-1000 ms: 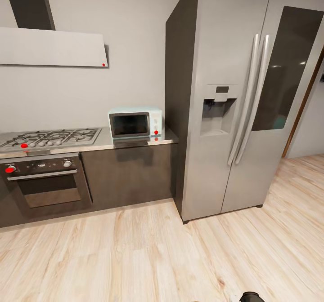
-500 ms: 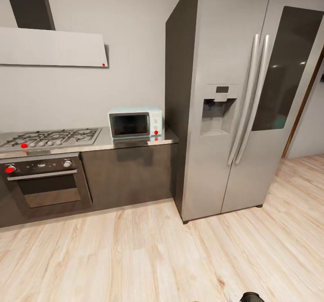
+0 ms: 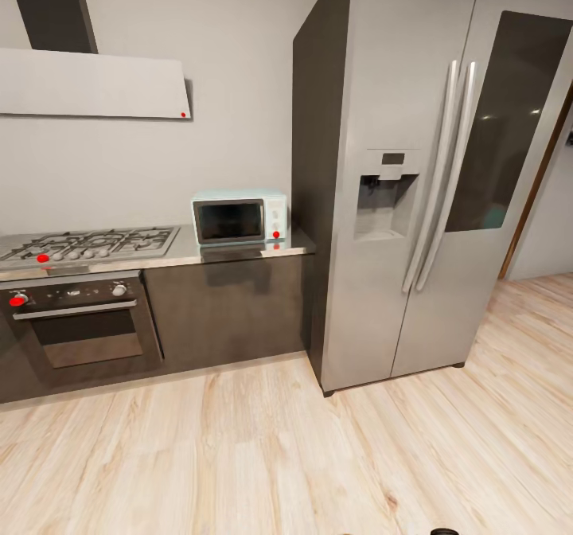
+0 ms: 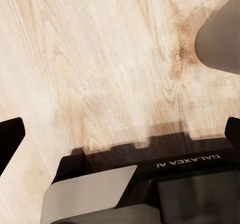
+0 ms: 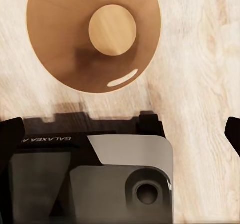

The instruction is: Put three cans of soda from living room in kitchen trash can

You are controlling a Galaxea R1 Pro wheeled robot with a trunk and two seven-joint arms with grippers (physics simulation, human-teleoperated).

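Head view: kitchen (image 3: pixel 159 201), wood floor (image 3: pixel 263 455)

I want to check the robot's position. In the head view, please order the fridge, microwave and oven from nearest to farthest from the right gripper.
Taking the right gripper as hanging low, by the head view's bottom edge:
1. The fridge, at the right, nearest.
2. The microwave, on the counter beside the fridge.
3. The oven, at the far left, farthest.
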